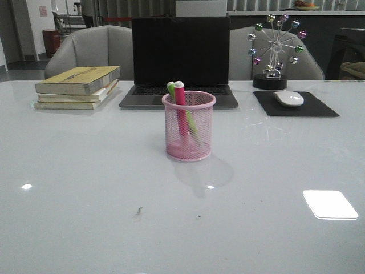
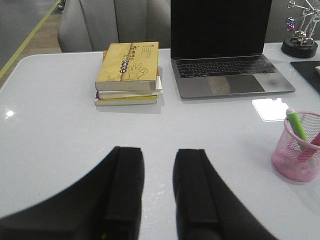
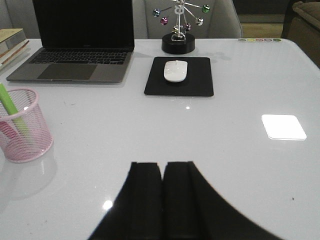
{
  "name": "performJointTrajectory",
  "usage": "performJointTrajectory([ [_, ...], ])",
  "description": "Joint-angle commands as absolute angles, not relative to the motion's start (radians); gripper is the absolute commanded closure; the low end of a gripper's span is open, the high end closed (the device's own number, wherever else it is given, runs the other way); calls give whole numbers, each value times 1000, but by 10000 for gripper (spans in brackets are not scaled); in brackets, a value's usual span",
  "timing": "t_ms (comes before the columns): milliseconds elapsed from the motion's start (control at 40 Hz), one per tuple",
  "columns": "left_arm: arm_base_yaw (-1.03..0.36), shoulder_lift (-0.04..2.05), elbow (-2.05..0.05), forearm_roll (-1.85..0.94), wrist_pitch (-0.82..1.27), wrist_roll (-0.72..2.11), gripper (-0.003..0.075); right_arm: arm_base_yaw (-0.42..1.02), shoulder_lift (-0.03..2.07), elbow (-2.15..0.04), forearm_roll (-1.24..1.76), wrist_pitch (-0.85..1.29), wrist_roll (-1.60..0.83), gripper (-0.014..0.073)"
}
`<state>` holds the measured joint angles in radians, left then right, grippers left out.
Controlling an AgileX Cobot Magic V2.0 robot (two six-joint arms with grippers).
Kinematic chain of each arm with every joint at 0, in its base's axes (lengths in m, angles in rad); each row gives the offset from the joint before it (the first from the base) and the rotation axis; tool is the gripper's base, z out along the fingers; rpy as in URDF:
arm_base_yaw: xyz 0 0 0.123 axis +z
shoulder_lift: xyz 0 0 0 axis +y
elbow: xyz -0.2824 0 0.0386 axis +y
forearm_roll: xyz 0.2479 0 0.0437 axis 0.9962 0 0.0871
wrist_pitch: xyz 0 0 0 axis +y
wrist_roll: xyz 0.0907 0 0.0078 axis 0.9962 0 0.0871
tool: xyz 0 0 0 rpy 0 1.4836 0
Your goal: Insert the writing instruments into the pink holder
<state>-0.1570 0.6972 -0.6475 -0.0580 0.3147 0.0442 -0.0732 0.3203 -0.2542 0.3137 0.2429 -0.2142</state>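
The pink mesh holder [image 1: 189, 127] stands at the middle of the white table, in front of the laptop. Both markers lean inside it, the pink one [image 1: 180, 103] and the lime green one [image 1: 171, 90], their pale ends above the rim. The left wrist view shows the holder [image 2: 297, 159] with the green marker [image 2: 298, 125]; my left gripper [image 2: 158, 151] hangs open over bare table, well apart from it. My right gripper [image 3: 162, 164] is shut on nothing, away from the holder [image 3: 25, 131] and green marker [image 3: 11, 110]. Neither gripper shows in the front view.
A stack of books [image 1: 78, 87] lies at the back left. A dark open laptop [image 1: 180, 63] stands behind the holder. A white mouse [image 1: 288, 98] on a black pad [image 1: 295, 105] and a ball-wheel desk toy [image 1: 276, 50] are at the back right.
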Motion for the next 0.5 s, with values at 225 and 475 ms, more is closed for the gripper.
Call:
performJointTrajectory([
  [225, -156, 695, -677, -68, 239, 34, 474, -77, 103, -143, 0, 104, 36, 572],
  [475, -156, 695, -677, -68, 239, 34, 474, -77, -7, -31, 29, 86, 37, 572],
])
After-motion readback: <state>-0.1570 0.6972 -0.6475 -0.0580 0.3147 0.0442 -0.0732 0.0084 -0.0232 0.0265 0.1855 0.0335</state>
